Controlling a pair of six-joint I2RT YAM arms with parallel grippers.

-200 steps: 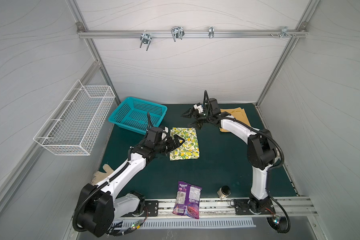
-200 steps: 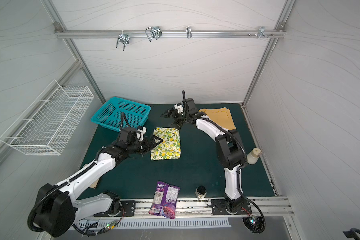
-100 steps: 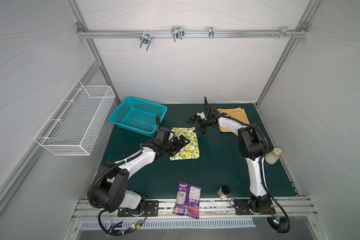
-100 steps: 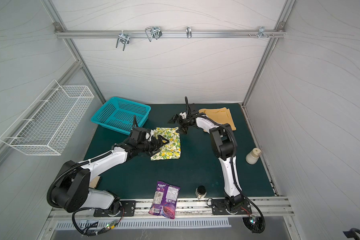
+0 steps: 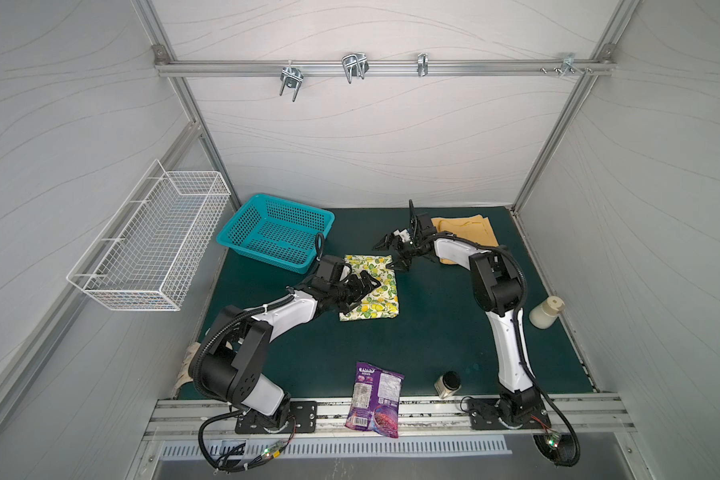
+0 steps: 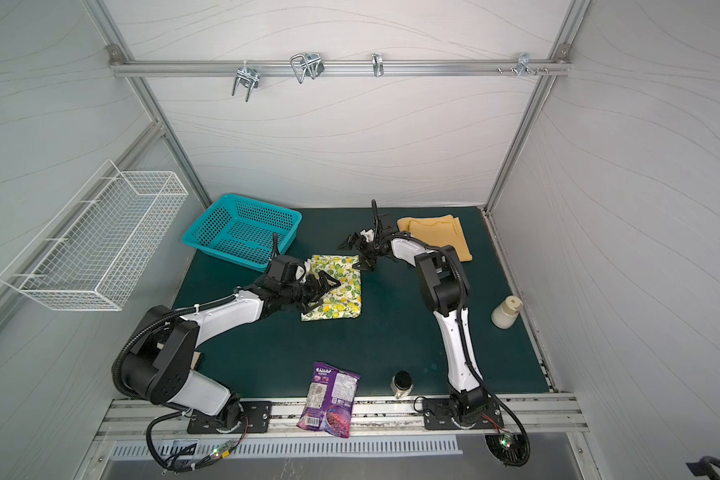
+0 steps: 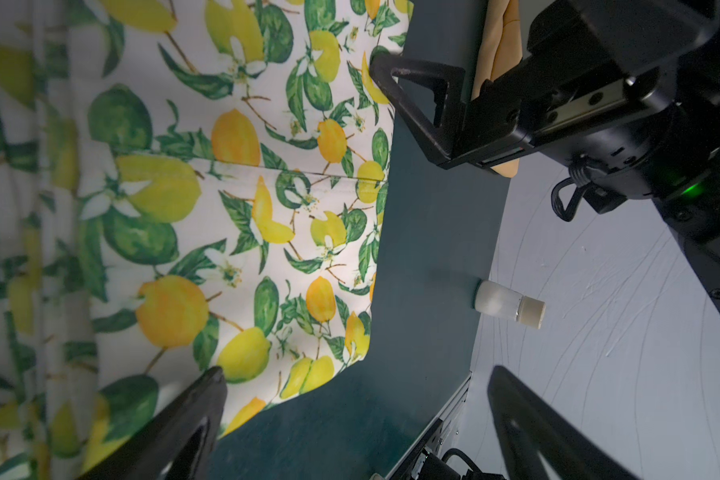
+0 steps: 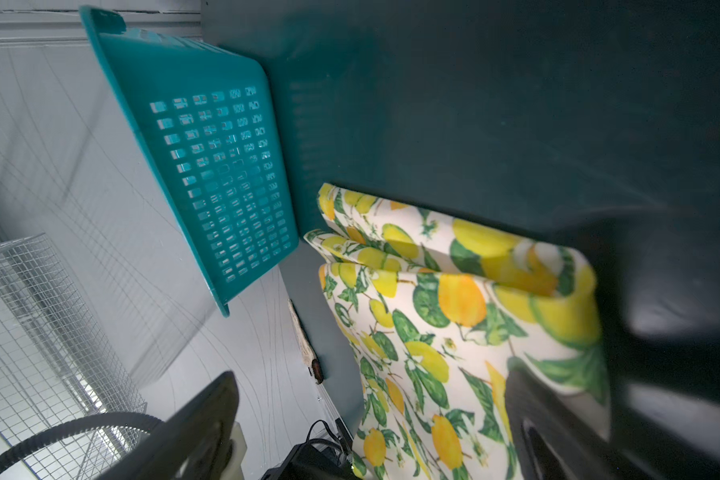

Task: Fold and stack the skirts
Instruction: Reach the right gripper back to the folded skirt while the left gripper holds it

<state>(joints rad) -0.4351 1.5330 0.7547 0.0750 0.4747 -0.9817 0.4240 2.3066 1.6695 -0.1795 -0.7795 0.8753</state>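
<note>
Teal perforated basket [image 5: 276,232]: upper left of green mat [image 5: 425,336]. White wire basket [image 5: 150,245]: mounted on left wall. Purple snack bag [image 5: 376,398]: lower centre, flat, overlapping mat's front edge. Small dark-lidded jar [image 5: 448,383]: just right of bag. White bottle [image 5: 546,312], beige cap: near mat's right edge. Metal hooks [image 5: 353,68]: on overhead rail, top centre.

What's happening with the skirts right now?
Both arms are at the lemon skirt, which lies folded in the middle. The left claw is open over it, and the right claw is open at its far corner. Neither holds anything. The mustard skirt lies folded at the back right, apart from the lemon skirt, so nothing is stacked yet.
</note>
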